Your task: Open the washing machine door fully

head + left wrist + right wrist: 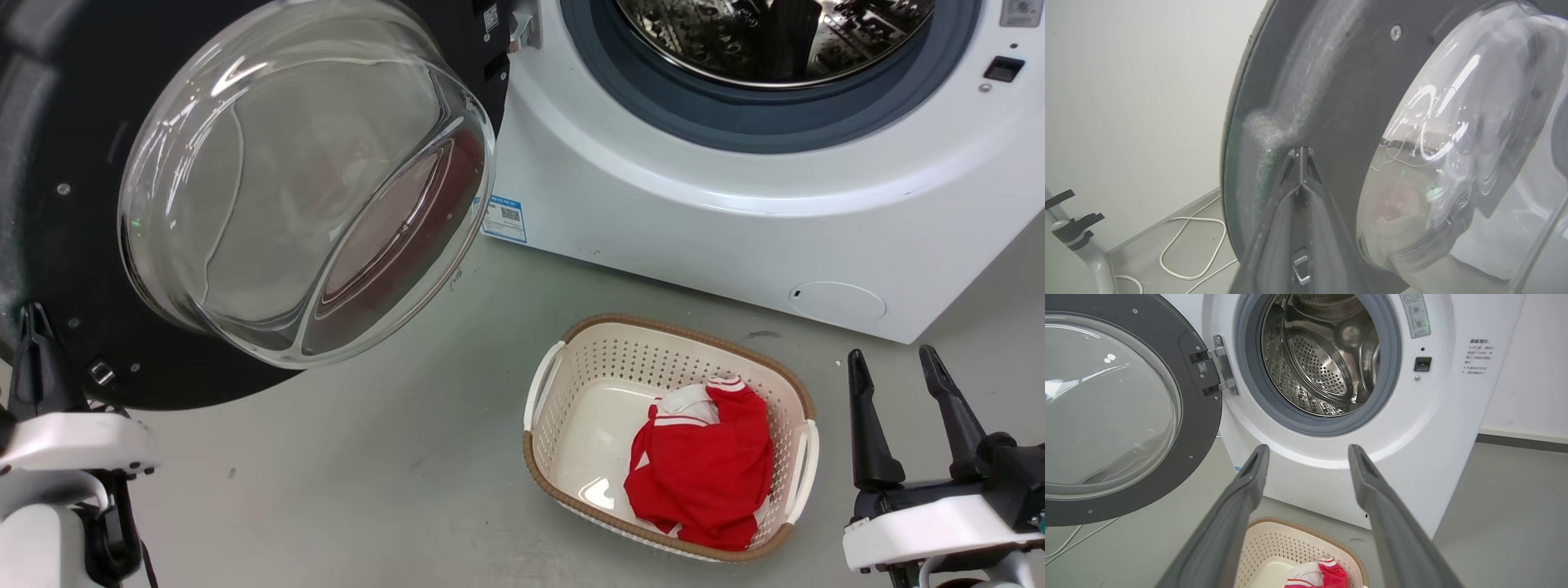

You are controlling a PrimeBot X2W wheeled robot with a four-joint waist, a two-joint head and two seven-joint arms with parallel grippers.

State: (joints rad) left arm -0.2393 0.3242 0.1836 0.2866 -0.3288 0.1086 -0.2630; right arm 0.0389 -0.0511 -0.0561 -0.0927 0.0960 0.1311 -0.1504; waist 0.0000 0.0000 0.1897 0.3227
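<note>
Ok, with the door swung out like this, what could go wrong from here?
1. The shut left gripper seems to meet the round glossy black washing machine door only with its tips, near the rim; it may slip off.
2. A loose white cable lies on the floor behind the door; a wider swing could catch it.

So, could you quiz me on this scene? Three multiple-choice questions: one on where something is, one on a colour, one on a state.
1. Where is the laundry basket? A) on the floor before the washing machine B) on top of it C) behind it
2. What colour is the garment in it? A) blue B) red with white C) green
3. How is the right gripper? A) shut, empty B) open, empty C) shut on the garment
Answers: 1 A, it stands on the floor in front; 2 B, red cloth, white trim; 3 B, fingers apart, nothing between.
</note>
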